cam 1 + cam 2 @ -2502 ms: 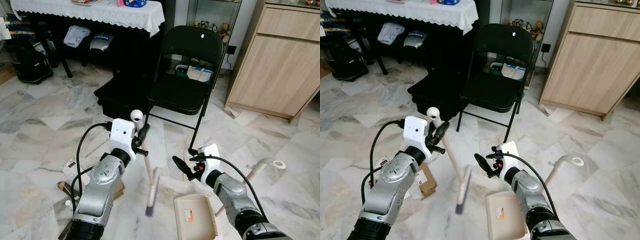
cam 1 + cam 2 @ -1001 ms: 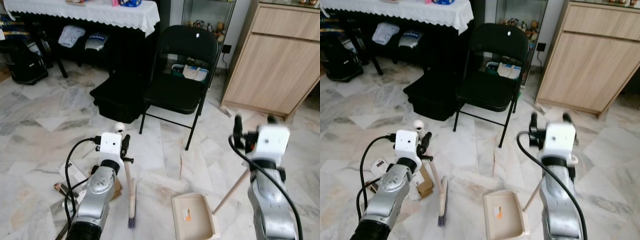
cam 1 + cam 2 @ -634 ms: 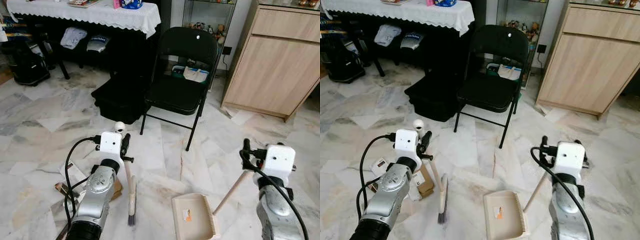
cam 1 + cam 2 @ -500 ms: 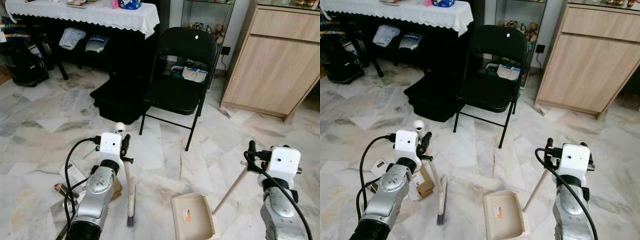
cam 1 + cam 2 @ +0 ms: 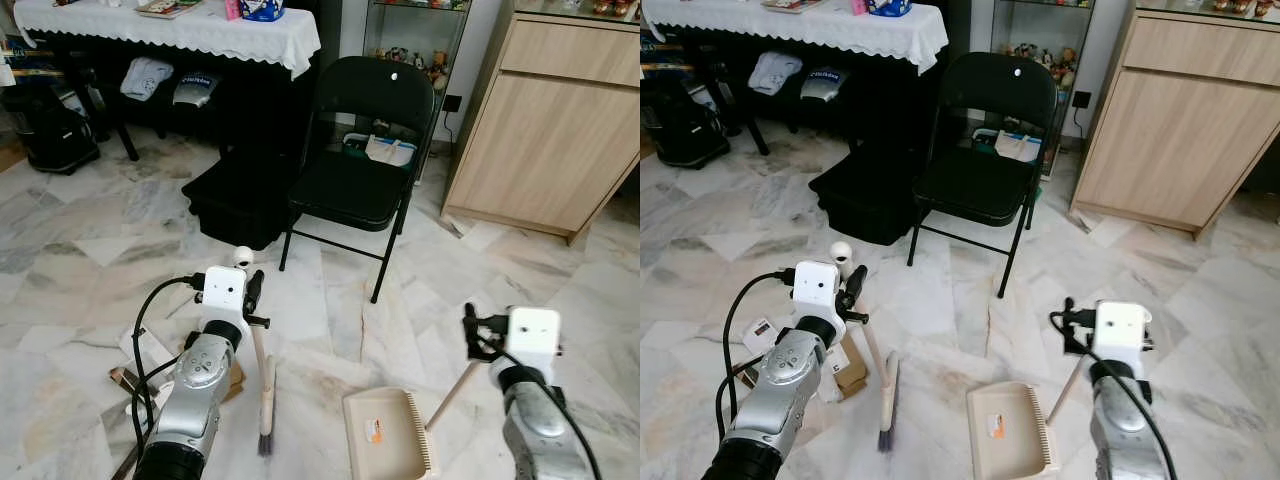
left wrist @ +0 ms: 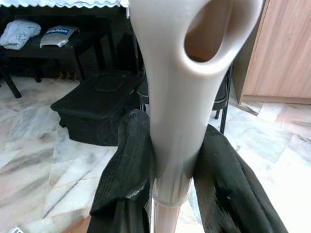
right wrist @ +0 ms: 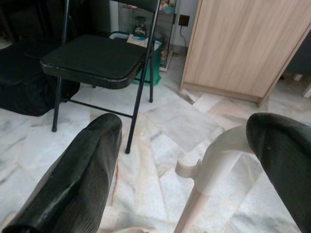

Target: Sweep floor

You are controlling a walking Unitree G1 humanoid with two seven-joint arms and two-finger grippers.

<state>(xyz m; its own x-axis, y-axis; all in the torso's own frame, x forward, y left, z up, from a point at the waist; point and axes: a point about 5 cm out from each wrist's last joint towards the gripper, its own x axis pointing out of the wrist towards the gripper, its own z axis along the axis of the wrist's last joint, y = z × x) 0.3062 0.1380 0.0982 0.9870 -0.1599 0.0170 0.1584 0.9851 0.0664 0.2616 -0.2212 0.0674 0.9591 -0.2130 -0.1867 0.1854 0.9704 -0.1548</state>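
Note:
My left gripper (image 5: 252,292) is shut on the pale handle of a broom (image 5: 262,375), just under its looped top end (image 6: 194,58). The brush head (image 5: 266,412) rests on the marble floor. To its right lies a beige dustpan (image 5: 388,436), whose long handle (image 5: 452,392) slants up to my right gripper (image 5: 478,335). That gripper (image 7: 187,128) is open, and the handle's white top end (image 7: 214,158) stands between its fingers, close to one of them.
A black folding chair (image 5: 362,150) stands ahead, with a black box (image 5: 235,198) on its left under a table with a white cloth (image 5: 190,25). A wooden cabinet (image 5: 550,130) is at right. Cardboard and papers (image 5: 140,362) lie by my left arm.
My right arm has risen a little and moved right, so its open fingers now sit on either side of the dustpan handle's top. The left gripper keeps hold of the broom.

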